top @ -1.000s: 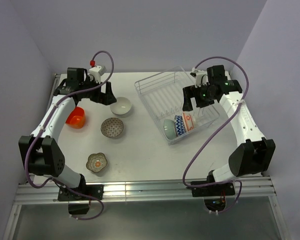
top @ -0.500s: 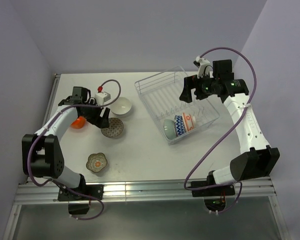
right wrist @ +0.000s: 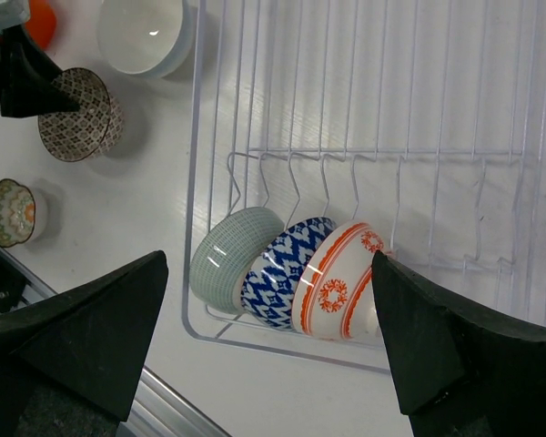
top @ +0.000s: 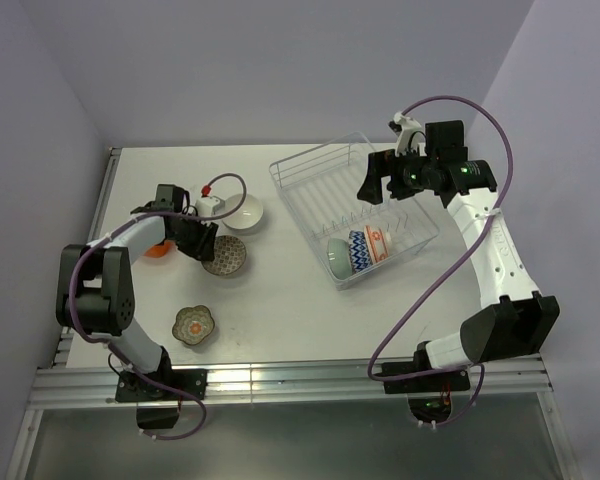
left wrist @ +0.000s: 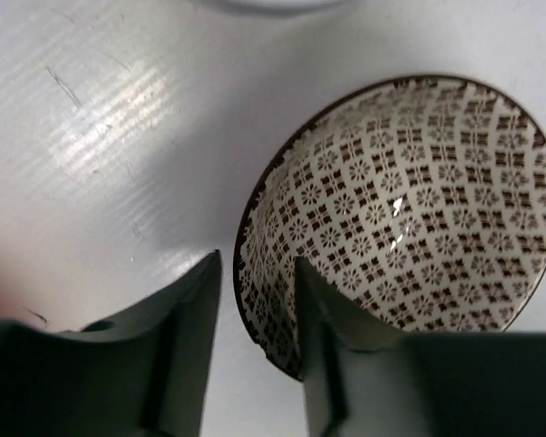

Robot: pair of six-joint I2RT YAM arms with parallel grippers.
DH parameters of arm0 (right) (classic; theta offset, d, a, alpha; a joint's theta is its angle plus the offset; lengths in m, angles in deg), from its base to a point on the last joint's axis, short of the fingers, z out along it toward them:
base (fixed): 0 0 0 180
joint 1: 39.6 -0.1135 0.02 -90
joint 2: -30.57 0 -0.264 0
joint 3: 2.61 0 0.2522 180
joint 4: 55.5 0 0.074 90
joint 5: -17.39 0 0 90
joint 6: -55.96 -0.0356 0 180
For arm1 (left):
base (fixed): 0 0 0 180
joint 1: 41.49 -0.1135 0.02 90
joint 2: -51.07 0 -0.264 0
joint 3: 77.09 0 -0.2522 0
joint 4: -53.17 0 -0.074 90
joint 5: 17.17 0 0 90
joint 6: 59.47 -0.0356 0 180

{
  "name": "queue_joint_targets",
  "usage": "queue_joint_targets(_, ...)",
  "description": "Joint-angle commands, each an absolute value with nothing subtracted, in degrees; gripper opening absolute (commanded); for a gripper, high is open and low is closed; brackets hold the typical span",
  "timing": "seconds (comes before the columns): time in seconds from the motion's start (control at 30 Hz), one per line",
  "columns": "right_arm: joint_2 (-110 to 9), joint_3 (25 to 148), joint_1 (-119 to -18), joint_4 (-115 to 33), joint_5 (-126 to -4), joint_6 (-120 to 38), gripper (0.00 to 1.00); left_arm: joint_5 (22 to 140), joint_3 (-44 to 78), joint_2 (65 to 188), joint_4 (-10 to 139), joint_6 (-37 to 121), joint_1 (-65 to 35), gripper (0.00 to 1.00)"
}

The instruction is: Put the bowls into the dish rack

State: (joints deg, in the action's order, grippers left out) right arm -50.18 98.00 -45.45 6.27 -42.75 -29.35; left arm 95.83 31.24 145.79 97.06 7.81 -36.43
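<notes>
Top external, and straight to the left half of the table (top: 280, 300): down low with the left gripper (top: 206, 245) at the left rim of the grey-patterned bowl (top: 228, 257), midway between the far and near edges. Over to the left wrist: straddling that rim, one finger (left wrist: 177, 314) outside, the other (left wrist: 346, 337) inside the bowl, closing, a sliver of table showing between outer finger and rim, so no pinch yet. Just beyond toward the far edge, the white bowl (top: 243, 212); tucked behind the left arm toward the left edge, the orange-red bowl (top: 152, 249); closer to the near edge, the scalloped flower-shaped bowl (top: 194, 325). Across to the right half: lying at an angle toward the far-right corner, the dish rack (top: 315, 185). Standing on edge in a row at its near end, touching side by side, the pale teal bowl (top: 337, 258), the blue-and-white bowl (top: 358, 250), the orange-white bowl (top: 378, 241). Hovering over the rack's far end with the right gripper (top: 383, 185), fingers flung wide apart, released.
</notes>
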Motion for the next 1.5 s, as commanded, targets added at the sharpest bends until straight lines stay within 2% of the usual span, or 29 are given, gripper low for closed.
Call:
queue_joint_targets(0.0, -47.74, 97.55, -44.88, 3.17, -41.85, -30.61, 1.00, 98.49, 32.11, 145.99, 92.24, 9.78, -36.21, 0.40)
queue_joint_targets(0.03, -47.74, 97.38, -44.79, 3.17, -41.85, -30.88, 1.00, 98.84, 32.46, 146.08, 91.98, 10.22, -36.21, 0.36)
queue_joint_targets(0.07, -47.65, 97.11, -44.79, 2.91, -41.85, -31.14, 1.00, 99.19, 32.81, 146.08, 91.89, 10.23, -36.21, 0.26)
queue_joint_targets(0.13, -47.56, 96.93, -44.53, 2.29, -41.50, -32.02, 1.00, 99.98, 33.95, 145.73, 91.71, 10.23, -36.21, 0.15)
queue_joint_targets(0.17, -47.73, 96.93, -44.44, 2.20, -41.24, -32.37, 1.00, 100.16, 34.48, 145.56, 91.71, 10.14, -36.21, 0.04)
queue_joint_targets(0.23, -47.74, 97.11, -44.18, 1.76, -39.93, -33.16, 1.00, 101.30, 34.75, 144.25, 92.24, 10.14, -36.21, 0.00)
queue_joint_targets(0.37, -48.09, 98.16, -43.04, 0.89, -37.20, -36.06, 0.99, 106.74, 32.74, 139.94, 93.73, 12.85, -36.21, 0.00)
queue_joint_targets(0.43, -48.09, 98.69, -42.77, -0.34, -36.23, -38.51, 0.98, 111.46, 30.81, 136.61, 92.08, 18.97, -36.21, 0.00)
queue_joint_targets(0.57, -48.00, 98.61, -42.68, -4.64, -33.42, -45.28, 0.98, 112.91, 27.20, 132.20, 75.58, 36.65, -35.43, 0.00)
queue_joint_targets(0.8, -44.23, 94.13, -43.55, -18.44, -25.60, -60.21, 0.96, 113.61, 17.35, 136.76, 55.98, 54.05, -28.66, 0.00)
queue_joint_targets(1.03, -42.02, 91.93, -49.88, -20.47, -28.05, -57.42, 0.94, 113.78, 11.29, 141.25, 47.87, 66.38, -26.02, 0.00)
queue_joint_targets(1.2, -42.02, 90.43, -51.99, -25.73, -28.14, -62.16, 0.96, 115.63, 11.02, 142.57, 43.12, 73.23, -25.40, 0.00)
queue_joint_targets(1.47, -44.48, 88.85, -55.95, -33.92, -32.09, -71.03, 1.00, 116.59, 11.46, 143.45, 41.26, 75.53, -23.47, 0.00)
